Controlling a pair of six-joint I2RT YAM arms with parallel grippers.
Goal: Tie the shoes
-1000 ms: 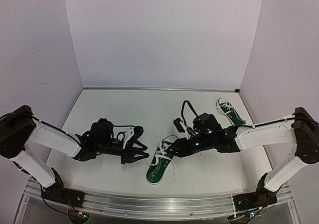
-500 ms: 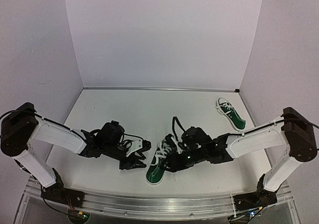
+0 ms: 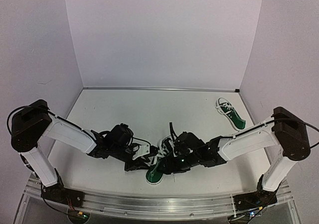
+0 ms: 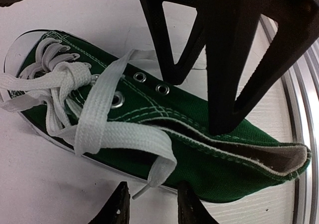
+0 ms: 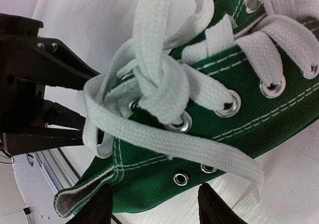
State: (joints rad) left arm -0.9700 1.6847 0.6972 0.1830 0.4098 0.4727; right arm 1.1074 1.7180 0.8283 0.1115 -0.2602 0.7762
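One dark green shoe (image 3: 154, 173) with white laces lies on the table near the front edge, between my two grippers. My left gripper (image 3: 142, 160) is open at its left side. In the left wrist view its fingertips (image 4: 117, 208) straddle the loose lace end (image 4: 149, 178) beside the shoe (image 4: 224, 169), touching nothing. My right gripper (image 3: 167, 164) is open at the shoe's right side. In the right wrist view its fingertips (image 5: 215, 204) straddle the shoe's side (image 5: 159, 176) below a loose lace (image 5: 174, 140). The second shoe (image 3: 230, 113) lies at the far right.
The metal rail at the table's front edge (image 3: 149, 204) runs just behind the near shoe's heel. White walls enclose the table on the left, back and right. Each gripper shows in the other's wrist view: right (image 4: 224, 59), left (image 5: 35, 84).
Both arms have moved in toward the near shoe, the left from the left and the right from the upper right. Both grippers stay open and the shoe has not moved.
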